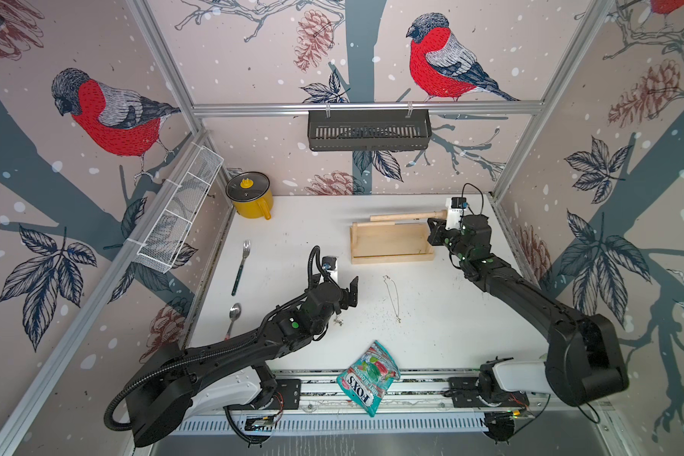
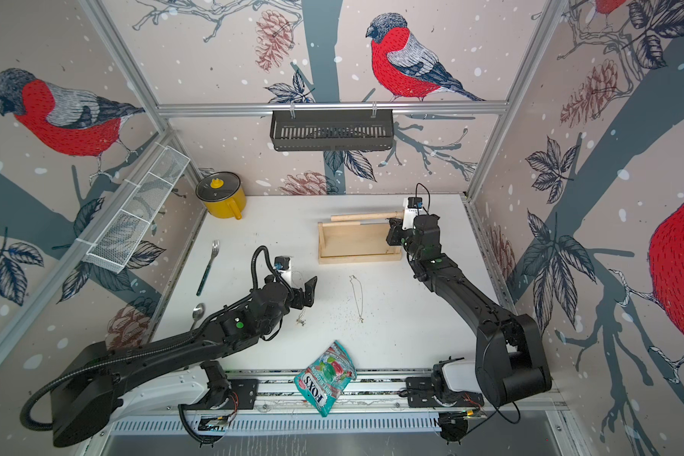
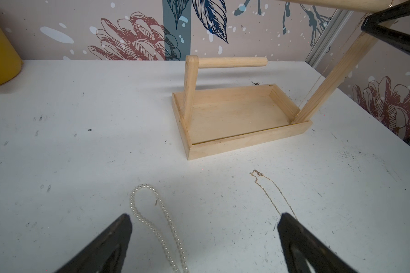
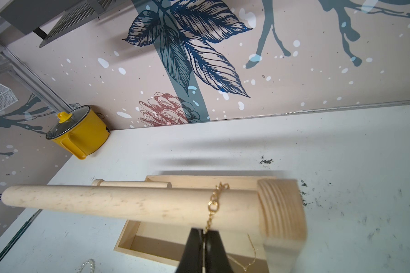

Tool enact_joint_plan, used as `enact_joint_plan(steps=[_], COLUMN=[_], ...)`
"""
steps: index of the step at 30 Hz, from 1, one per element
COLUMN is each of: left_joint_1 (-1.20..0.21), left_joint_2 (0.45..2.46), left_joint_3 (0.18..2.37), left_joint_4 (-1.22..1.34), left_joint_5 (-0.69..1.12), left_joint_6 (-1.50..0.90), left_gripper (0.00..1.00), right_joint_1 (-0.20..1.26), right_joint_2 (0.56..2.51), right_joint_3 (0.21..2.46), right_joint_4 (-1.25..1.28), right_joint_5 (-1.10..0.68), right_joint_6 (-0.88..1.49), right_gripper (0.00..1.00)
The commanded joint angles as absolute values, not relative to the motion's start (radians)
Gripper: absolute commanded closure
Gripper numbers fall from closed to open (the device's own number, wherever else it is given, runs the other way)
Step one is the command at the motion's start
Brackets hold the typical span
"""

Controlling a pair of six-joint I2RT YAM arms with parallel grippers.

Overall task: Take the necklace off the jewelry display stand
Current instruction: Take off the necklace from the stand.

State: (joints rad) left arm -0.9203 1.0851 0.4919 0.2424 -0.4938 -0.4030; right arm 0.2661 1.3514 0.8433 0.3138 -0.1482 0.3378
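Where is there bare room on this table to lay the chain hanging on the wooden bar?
Bare table lies between the yellow pot and the jewelry display stand, and between the thin chain lying flat and the right arm. Crowded: around the left pincer, with pearl necklace, fork and spoon.

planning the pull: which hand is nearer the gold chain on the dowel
Right: right hand shut on the gold chain at the dowel; left hand open, away over the table.

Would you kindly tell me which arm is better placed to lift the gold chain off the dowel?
Right: the right pincer is shut on the chain draped over the dowel. The left pincer is open, well short of the stand.
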Motion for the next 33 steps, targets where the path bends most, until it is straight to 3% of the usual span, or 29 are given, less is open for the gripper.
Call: enact_joint_plan(steps=[1, 33], left_joint_1=[-0.918, -0.912], left_joint_2=[1.092, 1.306], left_joint_3=[0.5, 0.575], left_joint_4=[0.266, 0.32], left_joint_5=[-0.489, -0.451], left_joint_6=[-0.393, -0.441], left_gripper=[0.03, 0.03], right_joint_1=[0.267, 0.48], right_joint_2=[1.355, 1.426], right_joint_3=[0.851, 0.964], right_joint_4=[0.358, 0.257], right_joint_5=[-0.144, -0.212], right_joint_6=[0.328, 0.245], right_gripper=[0.96, 0.99])
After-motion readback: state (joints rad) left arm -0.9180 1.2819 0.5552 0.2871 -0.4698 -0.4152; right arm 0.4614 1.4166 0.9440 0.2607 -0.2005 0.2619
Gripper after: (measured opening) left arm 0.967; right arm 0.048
